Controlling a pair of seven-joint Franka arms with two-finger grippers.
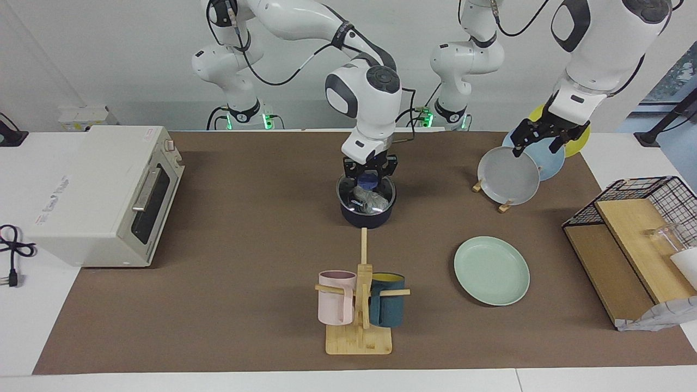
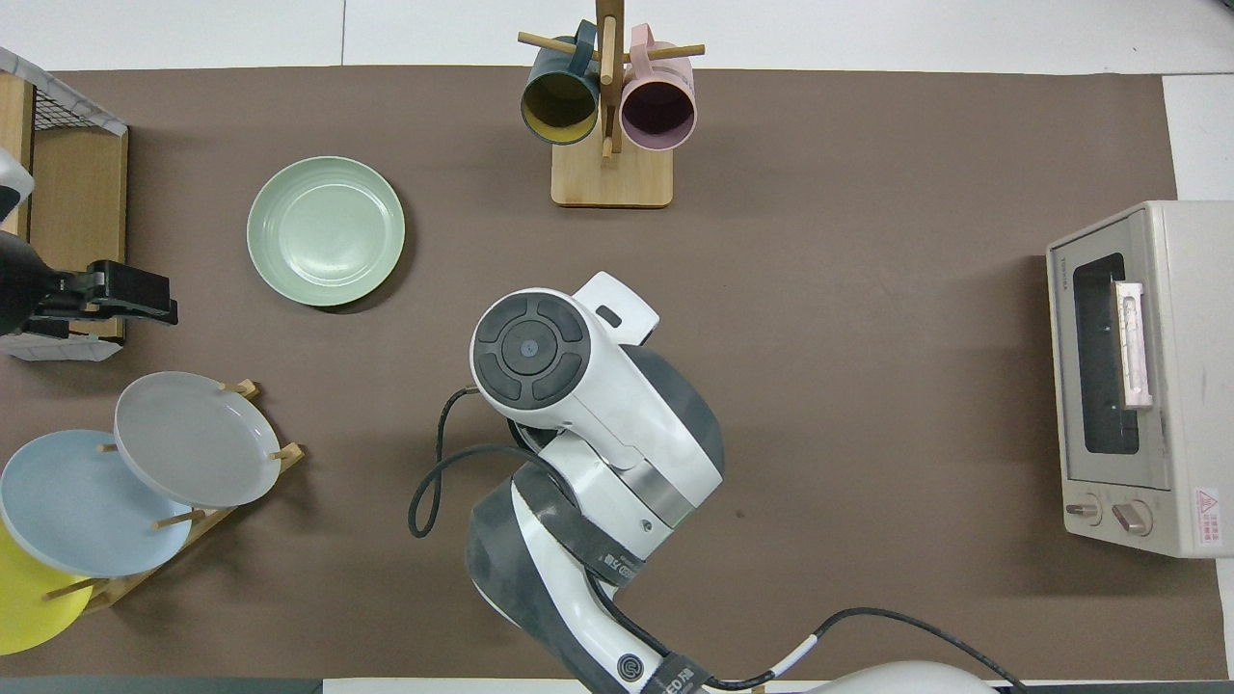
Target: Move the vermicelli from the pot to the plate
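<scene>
Brown desk [image 1: 245, 228]: right claw [image 1: 369, 175] reaches down to the dark pot [image 1: 366, 209] at mid-desk, seemingly pinching the glass lid's knob to lift it. Empty green plate [image 1: 491, 270] waits farther out, toward the left arm's end. Left claw [image 1: 539, 142] hovers spread over the plate rack [image 1: 503, 206], waiting.

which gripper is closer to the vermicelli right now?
Right. The right gripper is at the pot's lid, right above the vermicelli. The left gripper waits over the plate rack at the left arm's end, well away.
</scene>
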